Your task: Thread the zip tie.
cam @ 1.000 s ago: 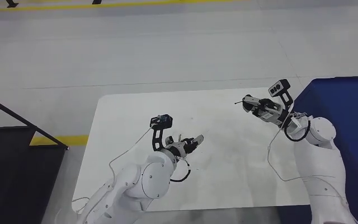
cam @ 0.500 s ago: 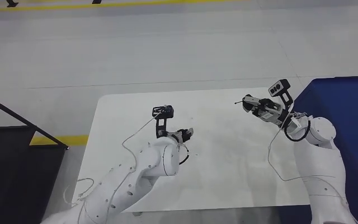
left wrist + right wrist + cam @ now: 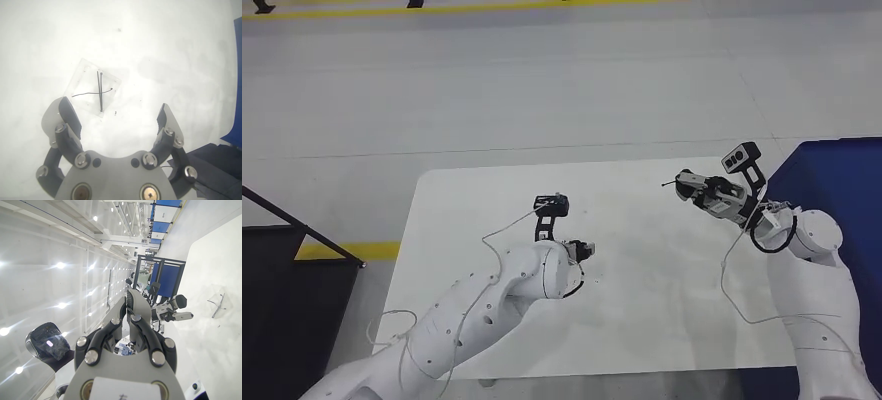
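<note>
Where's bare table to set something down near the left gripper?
Bare: the table between the clear sheet and the blue cloth, and everything beyond the sheet. Crowded: the sheet itself, crossed zip ties on it, left gripper open, by its near corner.

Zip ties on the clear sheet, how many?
3: two straight zip ties side by side, a curved one across them, on the clear sheet. The pair may be one, doubled.

Black zip ties [image 3: 100, 92] lie flat on a clear square sheet [image 3: 80, 78], two straight crossing one curved.
</note>
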